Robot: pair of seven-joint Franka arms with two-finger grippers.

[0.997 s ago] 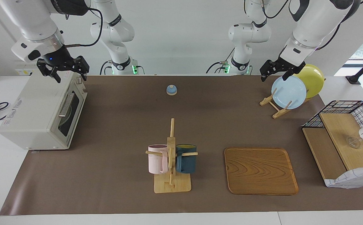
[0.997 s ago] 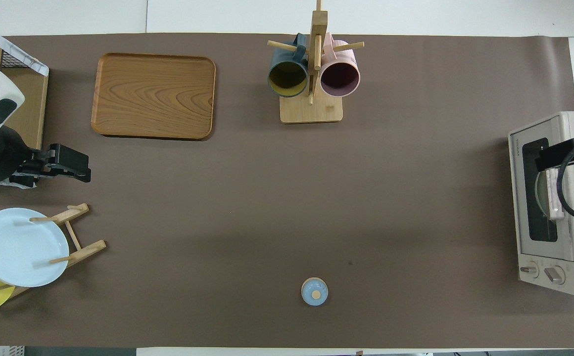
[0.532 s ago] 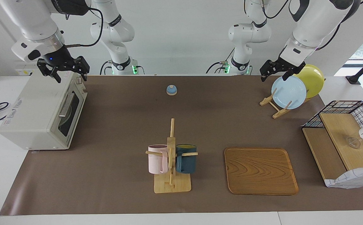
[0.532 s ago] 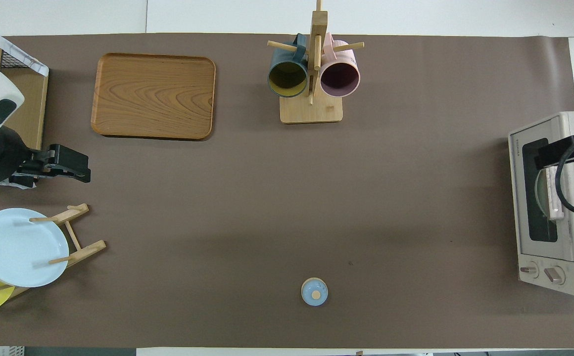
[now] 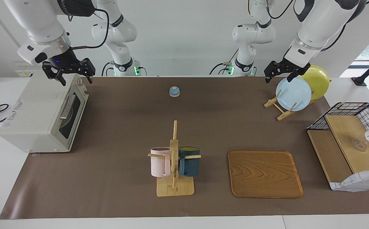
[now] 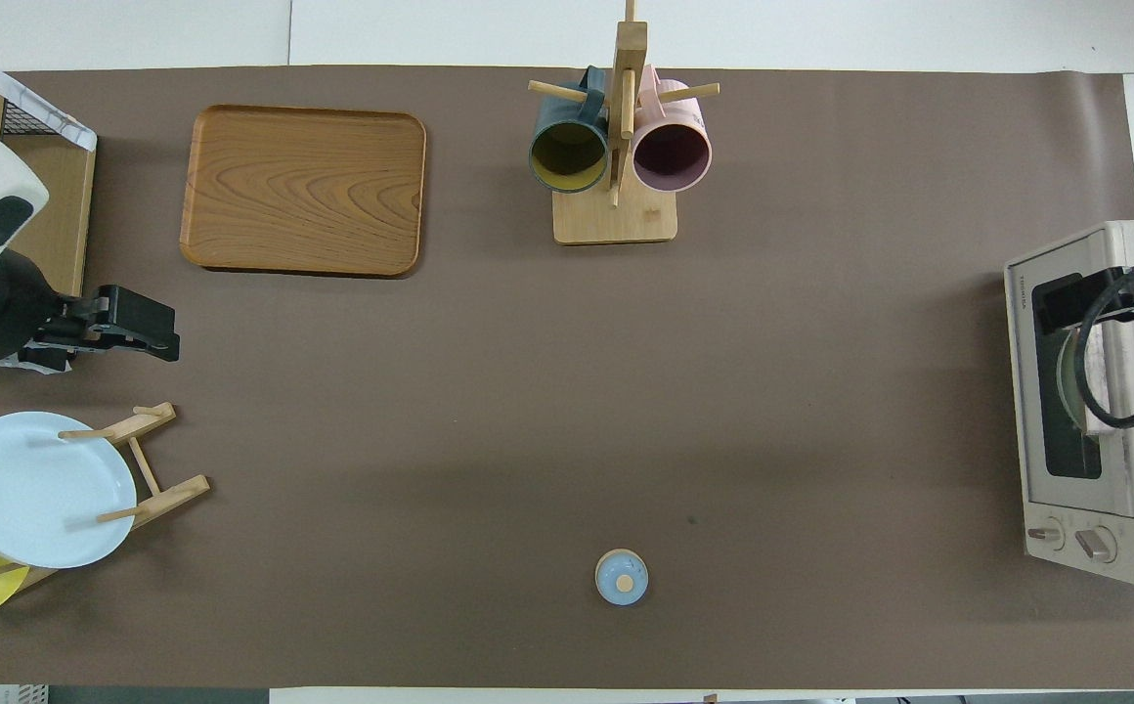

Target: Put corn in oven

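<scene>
Since the earlier frames my right gripper [image 5: 69, 72] has shifted toward the middle of the table above the oven's top, while my left gripper [image 5: 281, 73] has kept its place. My right gripper hangs over the oven [image 5: 41, 116], above the top edge by the door, its fingers spread and holding nothing. The oven, an off-white box, sits at the right arm's end of the table with its dark glass door [image 5: 71, 112] shut and a metal bar handle [image 5: 66, 106] across it; a rounded pale shape shows through the glass, but I cannot tell what it is. No corn can be made out in either view. My left gripper waits in the air between the plate rack [image 5: 280, 106] and the wooden tray at the left arm's end, its fingers released and empty, off to the side of the pale blue plate [image 5: 293, 93], with a yellow plate [image 5: 318, 81] leaning next to it. Near the robots, mid-table, stands a small blue bell [image 5: 174, 91]. Farther from the robots stand a mug tree [image 5: 174, 165] bearing a pink mug [image 5: 159, 162] and a dark blue mug [image 5: 189, 161], and beside it a wooden tray [image 5: 265, 174].
</scene>
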